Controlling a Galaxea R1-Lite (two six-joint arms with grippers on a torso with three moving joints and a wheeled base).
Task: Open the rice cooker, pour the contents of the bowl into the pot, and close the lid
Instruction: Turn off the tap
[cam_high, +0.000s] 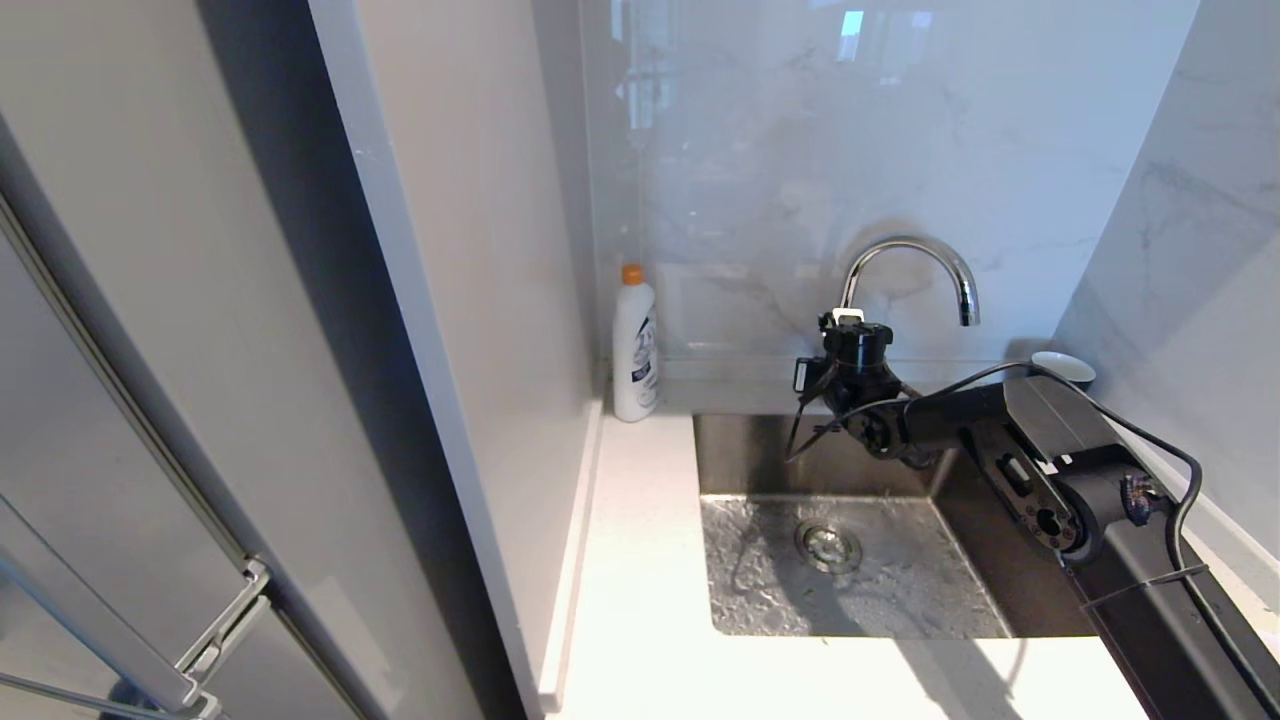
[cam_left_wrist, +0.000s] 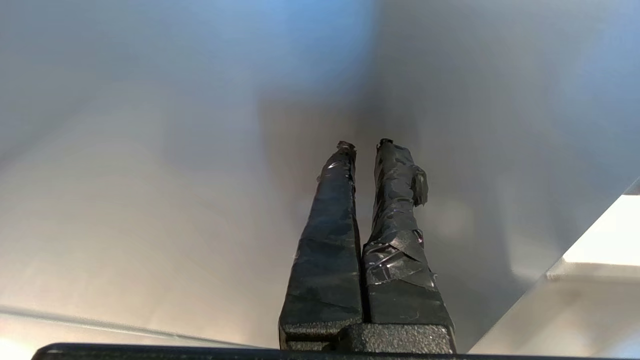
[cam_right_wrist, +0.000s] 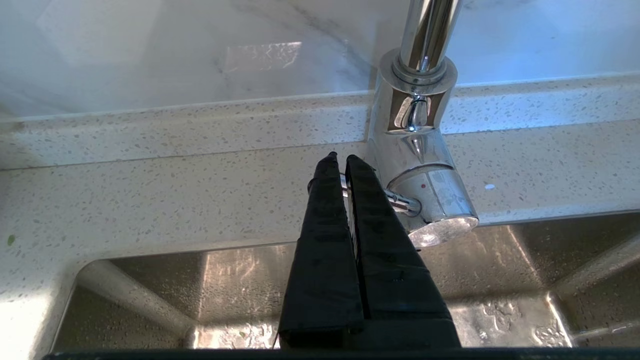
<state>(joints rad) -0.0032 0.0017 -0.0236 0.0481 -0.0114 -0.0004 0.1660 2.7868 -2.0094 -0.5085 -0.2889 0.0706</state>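
Observation:
The rice cooker, its pot and its lid are out of view. A small white bowl stands on the counter in the back right corner. My right arm reaches over the sink to the base of the chrome faucet. In the right wrist view my right gripper is shut. Its black fingertips lie across the faucet's thin lever, which runs behind them. My left gripper is shut with nothing in it, in front of a plain grey panel, and does not show in the head view.
A wet steel sink is set into the white speckled counter. A white detergent bottle with an orange cap stands at the sink's back left. A tall grey panel and a grey appliance door fill the left side.

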